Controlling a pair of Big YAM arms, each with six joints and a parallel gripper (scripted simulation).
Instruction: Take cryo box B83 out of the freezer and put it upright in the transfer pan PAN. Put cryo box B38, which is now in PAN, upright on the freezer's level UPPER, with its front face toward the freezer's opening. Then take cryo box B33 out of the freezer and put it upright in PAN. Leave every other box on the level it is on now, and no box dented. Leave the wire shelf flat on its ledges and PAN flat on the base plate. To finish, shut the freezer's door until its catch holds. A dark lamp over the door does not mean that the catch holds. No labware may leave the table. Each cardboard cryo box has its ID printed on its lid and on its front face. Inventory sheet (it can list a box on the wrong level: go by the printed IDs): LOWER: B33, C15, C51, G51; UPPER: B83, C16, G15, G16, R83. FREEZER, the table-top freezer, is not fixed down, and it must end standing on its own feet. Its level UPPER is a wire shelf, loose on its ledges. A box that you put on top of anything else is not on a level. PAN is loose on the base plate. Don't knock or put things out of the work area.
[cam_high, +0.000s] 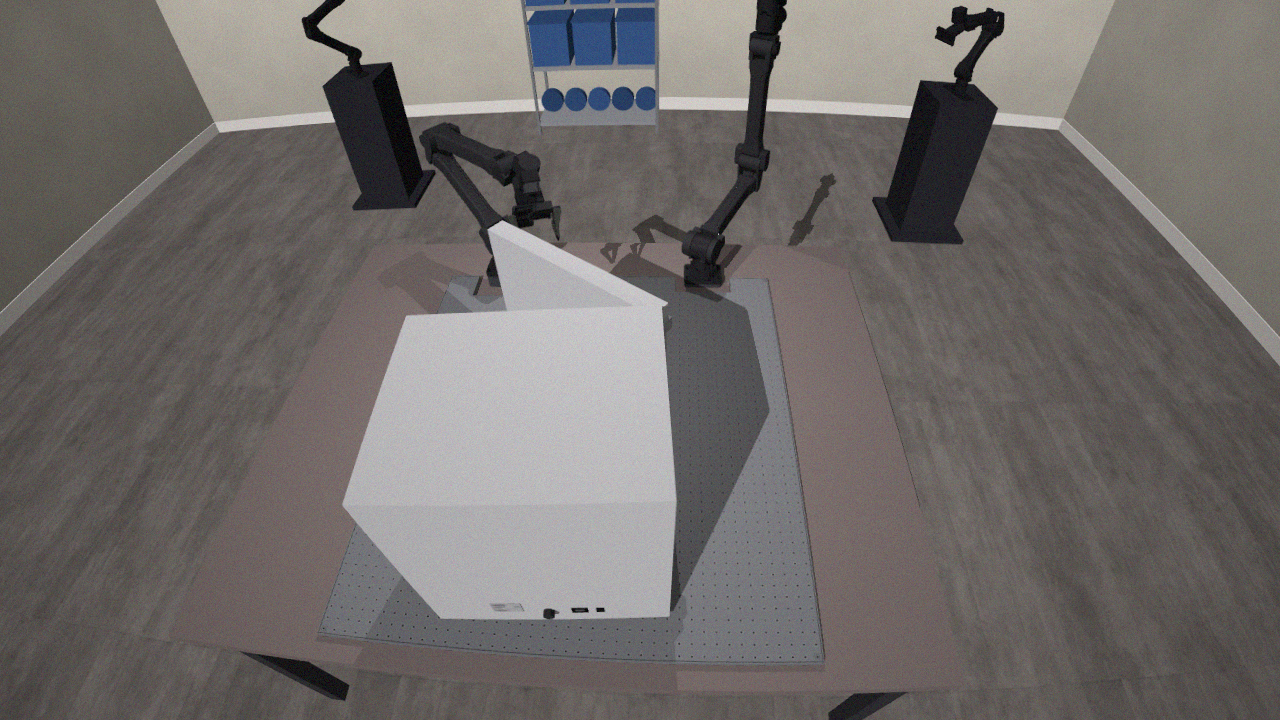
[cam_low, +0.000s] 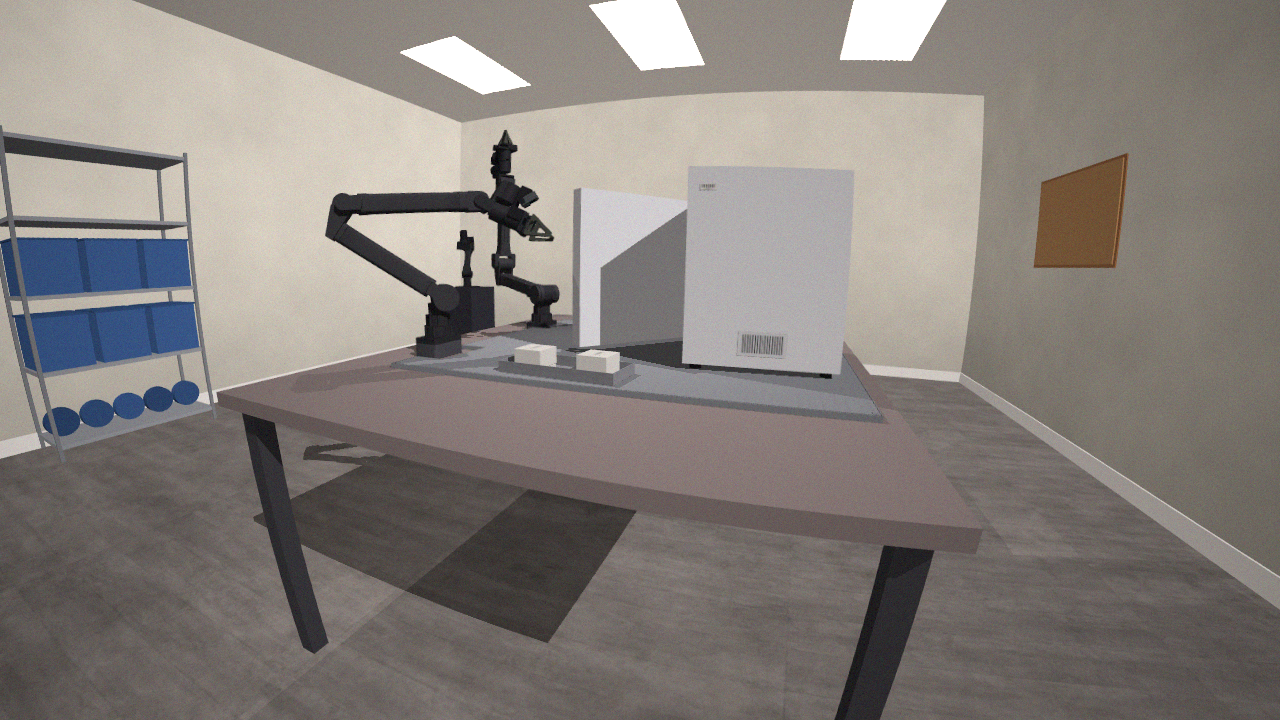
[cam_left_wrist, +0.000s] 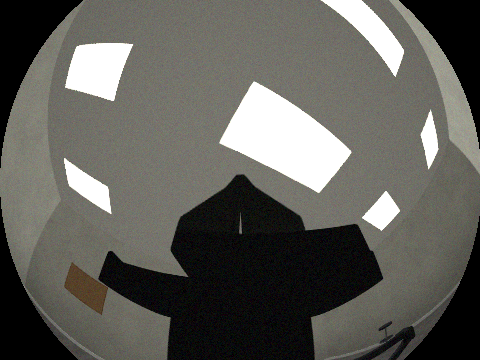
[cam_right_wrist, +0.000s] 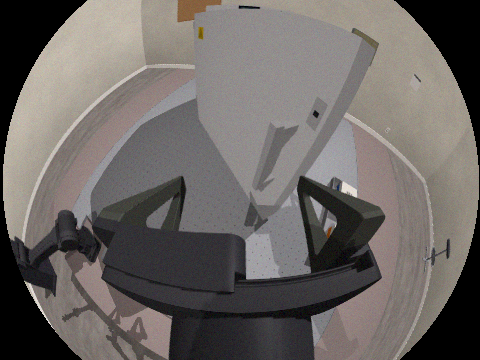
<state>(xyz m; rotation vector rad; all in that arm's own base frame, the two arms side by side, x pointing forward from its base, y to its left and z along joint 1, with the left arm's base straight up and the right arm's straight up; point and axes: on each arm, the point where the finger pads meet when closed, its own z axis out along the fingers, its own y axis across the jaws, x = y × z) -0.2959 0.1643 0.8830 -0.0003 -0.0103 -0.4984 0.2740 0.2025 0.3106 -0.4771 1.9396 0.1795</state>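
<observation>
The white freezer (cam_high: 528, 411) (cam_low: 769, 268) stands on the base plate with its door (cam_high: 537, 282) (cam_low: 586, 268) (cam_right_wrist: 270, 75) ajar. The door hides the freezer's inside in the right wrist view; its handle (cam_right_wrist: 270, 155) faces my right gripper. The grey pan PAN (cam_low: 572, 372) holds two white boxes, one box (cam_low: 535, 354) at its left and another box (cam_low: 597, 360) at its right. Their IDs are unreadable. My right gripper (cam_right_wrist: 241, 182) (cam_low: 541, 230) is open and empty, raised in front of the door. My left gripper (cam_left_wrist: 240, 181) (cam_low: 505, 136) is shut on nothing, pointing upward.
The base plate (cam_high: 742, 555) (cam_low: 760, 394) lies on the brownish table (cam_high: 859, 537) (cam_low: 626, 456). The door sticks out between the right arm and the freezer's front. The left arm stands upright near the table's back edge, beyond the door's hinge side.
</observation>
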